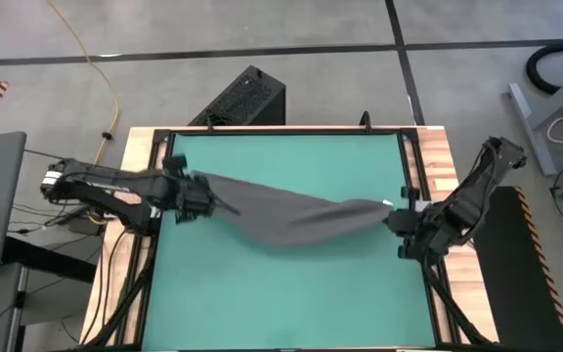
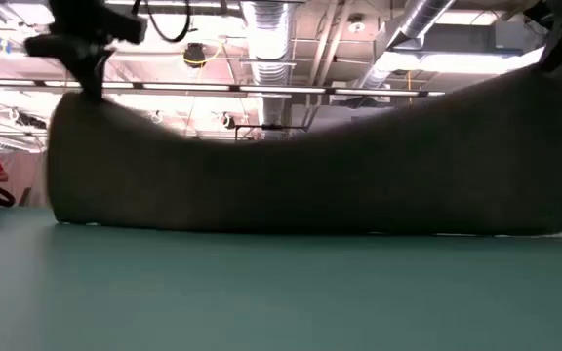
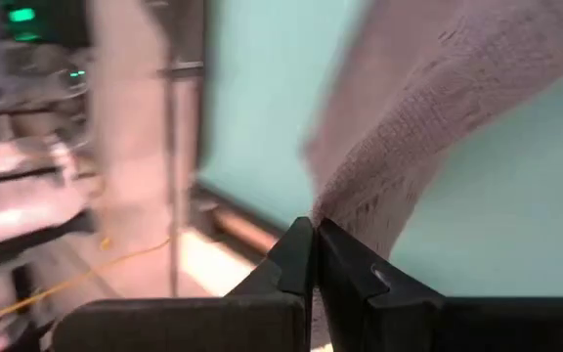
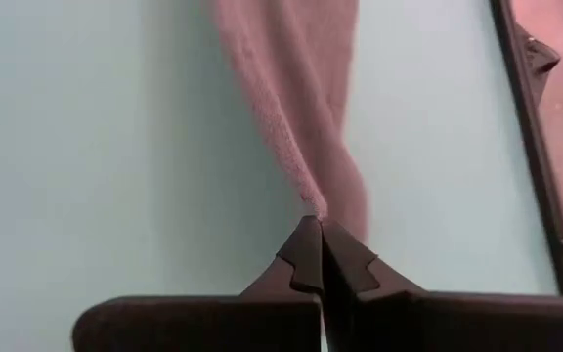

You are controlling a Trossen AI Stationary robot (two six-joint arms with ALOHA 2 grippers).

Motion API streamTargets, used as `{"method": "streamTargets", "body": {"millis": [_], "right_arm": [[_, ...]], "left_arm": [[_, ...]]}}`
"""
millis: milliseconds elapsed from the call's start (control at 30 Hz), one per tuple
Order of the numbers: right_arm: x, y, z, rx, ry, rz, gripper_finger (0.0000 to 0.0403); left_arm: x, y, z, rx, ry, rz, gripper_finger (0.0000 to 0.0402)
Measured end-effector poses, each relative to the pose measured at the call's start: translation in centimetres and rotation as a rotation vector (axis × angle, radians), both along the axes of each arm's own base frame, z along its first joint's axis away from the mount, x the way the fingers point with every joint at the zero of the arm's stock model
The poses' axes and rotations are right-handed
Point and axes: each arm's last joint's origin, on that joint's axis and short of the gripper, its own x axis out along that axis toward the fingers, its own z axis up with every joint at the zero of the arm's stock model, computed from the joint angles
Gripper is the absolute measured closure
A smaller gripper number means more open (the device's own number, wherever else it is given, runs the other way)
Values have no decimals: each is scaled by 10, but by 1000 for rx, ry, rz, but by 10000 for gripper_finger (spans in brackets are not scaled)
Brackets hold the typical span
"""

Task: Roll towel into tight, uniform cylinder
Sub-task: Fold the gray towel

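Towel (image 1: 291,217) hangs stretched btwn both arms above the teal bench (image 1: 291,303), long axis running left–right, sagging mid-span w/ lower edge near the surface. Left gripper (image 1: 201,199) fingers pinch its left end, right gripper (image 1: 397,221) fingers pinch the right end; each arm equally near its own end.

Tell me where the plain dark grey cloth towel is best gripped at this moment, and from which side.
At its two end corners, from opposite sides, as now. The dark grey cloth towel hangs stretched between the left gripper, shut on its left end, and the right gripper, shut on its right end. Its middle sags toward the teal table surface, so only the gathered ends offer a firm pinch.
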Motion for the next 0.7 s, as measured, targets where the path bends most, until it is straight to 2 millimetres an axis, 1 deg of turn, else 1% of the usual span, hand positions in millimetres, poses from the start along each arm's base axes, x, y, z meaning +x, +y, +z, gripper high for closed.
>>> {"method": "streamTargets", "body": {"millis": [167, 300, 400, 467, 600, 700], "right_arm": [[-10, -17, 5, -30, 15, 7, 392], [-20, -31, 10, -67, -28, -21, 392], [-24, -40, 14, -115, -71, -21, 392], [-25, -45, 16, -180, -70, -9, 392], [-24, -53, 21, -320, -55, 13, 392], [-21, -54, 30, -348, -50, 25, 392]], "left_arm": [[-12, 34, 39, 114, -46, 76, 401], [-25, 60, 63, 193, -86, 155, 401], [-29, 78, 80, 234, -160, 188, 401], [-28, 88, 91, 254, -234, 189, 402], [-26, 100, 113, 298, -379, 157, 401], [-26, 99, 126, 299, -456, 138, 401]]}}
